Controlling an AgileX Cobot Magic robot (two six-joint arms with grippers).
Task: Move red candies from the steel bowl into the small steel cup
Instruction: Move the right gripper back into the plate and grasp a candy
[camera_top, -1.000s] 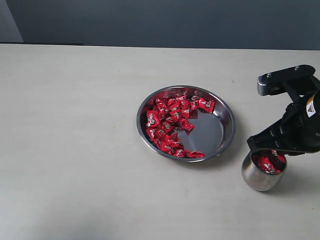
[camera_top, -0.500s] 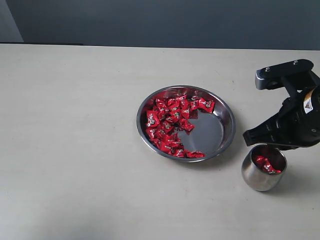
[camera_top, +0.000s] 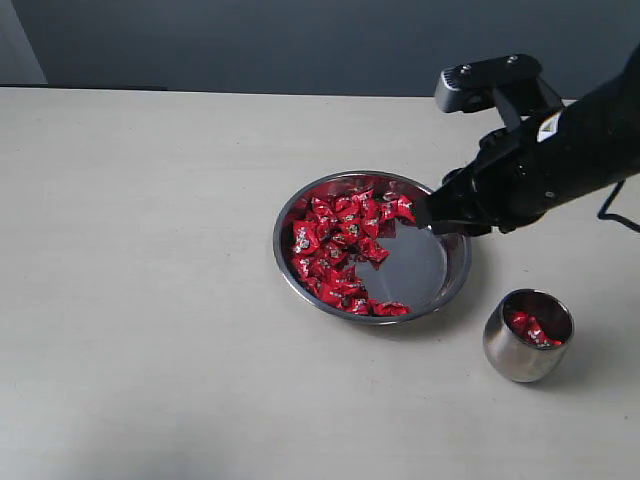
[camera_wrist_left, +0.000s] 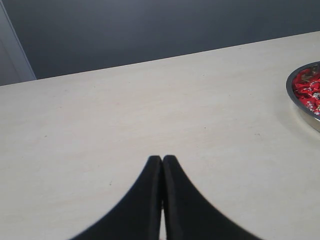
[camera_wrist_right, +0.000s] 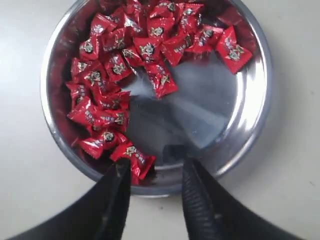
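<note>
The red candies (camera_top: 340, 250) lie heaped in the steel bowl (camera_top: 455, 262) at the centre of the exterior frame, filling its left and upper portions; the right and lower part of the bowl floor is bare metal. A few further candies sit inside the small steel cup (camera_top: 508, 362), which stands upright on the bench (camera_top: 150, 300) at the lower right of the frame, just beside the bowl and clear of its rim.

The right claw (camera_top: 428, 212) is over the upper right rim of the bowl, near the candy at that end of the heap. In the right wrist view the right claw (camera_wrist_right: 156, 172) is parted and carries nothing, with one candy (camera_wrist_right: 134, 157) lying between and just ahead of its fingers (camera_wrist_right: 116, 190) at the bowl's edge.

The left claw (camera_wrist_left: 162, 162) is pressed together, grips nothing, and hangs over bare bench with only the bowl's edge (camera_wrist_left: 295, 97) visible at the right of its frame.

Assessment: the step in hand is the approach for another pick, the cup being only partly filled and most candies remaining in the bowl. The next move calls for lowering the parted right claw around a single candy at the edge of the heap, without striking the rolled rim, then closing firmly on the slippery wrapper.
</note>
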